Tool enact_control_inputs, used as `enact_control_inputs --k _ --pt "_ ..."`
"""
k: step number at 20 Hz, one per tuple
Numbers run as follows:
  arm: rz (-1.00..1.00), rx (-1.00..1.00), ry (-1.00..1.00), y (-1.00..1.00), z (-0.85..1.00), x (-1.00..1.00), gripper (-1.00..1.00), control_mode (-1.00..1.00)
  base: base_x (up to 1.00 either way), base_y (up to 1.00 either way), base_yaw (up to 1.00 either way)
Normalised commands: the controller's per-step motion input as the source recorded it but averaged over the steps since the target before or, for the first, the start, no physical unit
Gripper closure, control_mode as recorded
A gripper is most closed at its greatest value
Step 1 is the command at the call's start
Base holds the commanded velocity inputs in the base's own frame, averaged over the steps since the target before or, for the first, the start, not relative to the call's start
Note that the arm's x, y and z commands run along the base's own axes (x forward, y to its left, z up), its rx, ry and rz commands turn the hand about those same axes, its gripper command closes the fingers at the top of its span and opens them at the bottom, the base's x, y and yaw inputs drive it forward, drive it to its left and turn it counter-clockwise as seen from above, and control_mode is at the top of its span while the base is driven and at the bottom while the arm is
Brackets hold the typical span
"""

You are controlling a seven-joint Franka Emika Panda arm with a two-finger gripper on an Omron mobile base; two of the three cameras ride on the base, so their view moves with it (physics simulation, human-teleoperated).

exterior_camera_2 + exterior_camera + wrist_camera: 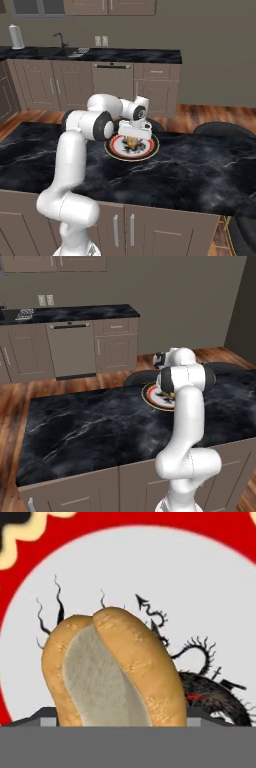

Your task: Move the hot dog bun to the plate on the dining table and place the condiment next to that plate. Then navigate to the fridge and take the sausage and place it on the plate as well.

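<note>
The hot dog bun [115, 672], golden-tan with a pale split, sits between my fingers just above the pale centre of the plate [200, 587]. In the right base view my gripper [131, 140] points down over the red-rimmed plate [112, 148], shut on the hot dog bun [131, 145]. The plate rests on the black marbled dining table [190, 175]. In the left base view my own arm covers most of the plate [149, 397] on the dining table [90, 431]. The condiment, the fridge and the sausage are out of view.
Beyond the table stand dark round stools [220, 129]. The kitchen worktop [125, 54] with a sink and a paper towel roll [16, 36] runs along the back wall, above a dishwasher [72, 348]. Wooden floor lies between it and the table.
</note>
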Motion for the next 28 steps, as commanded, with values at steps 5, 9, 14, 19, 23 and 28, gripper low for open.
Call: enact_control_inputs --k 5,9,14,19,23,28 --pt "0.0 0.0 -0.03 -0.04 -0.07 -0.16 -1.0 -1.0 0.0 0.0 0.0" --pt "-0.02 0.01 -0.1 -0.05 0.03 -0.47 -1.0 -1.0 0.0 0.0 0.0" --pt "-0.05 0.01 -0.12 -0.02 0.2 -0.48 -1.0 -1.0 0.0 0.0 0.0" --pt "-0.05 0.0 -0.16 0.0 0.5 -0.53 -1.0 -1.0 0.0 0.0 0.0" --pt "-0.03 0.0 -0.2 0.0 0.66 -0.59 -1.0 -1.0 0.0 0.0 0.0" --pt "-0.07 0.0 -0.24 0.0 0.68 -0.82 -1.0 -1.0 0.0 0.0 0.0"
